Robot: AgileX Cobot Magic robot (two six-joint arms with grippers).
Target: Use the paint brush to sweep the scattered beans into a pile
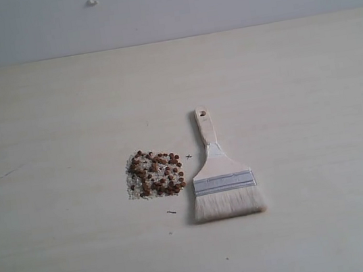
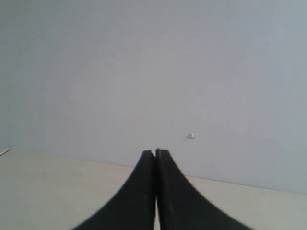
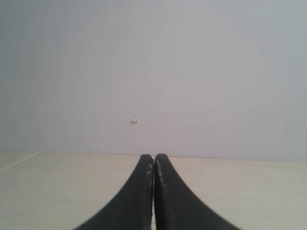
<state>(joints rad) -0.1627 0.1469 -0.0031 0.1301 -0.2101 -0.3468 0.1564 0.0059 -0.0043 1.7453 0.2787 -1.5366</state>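
Your left gripper (image 2: 155, 152) and right gripper (image 3: 154, 156) are pressed together; the paint brush (image 1: 221, 181) lies mid-frame, just right of the beans (image 1: 156, 174).

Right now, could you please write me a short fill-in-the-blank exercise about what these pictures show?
1. In the exterior view, the beans lie in a patch to the ____ of the paint brush.
2. The brush's wooden handle has a ____ at its end.
3. The left gripper and the right gripper hold nothing, and both are ____.

Missing words: left; hole; shut.
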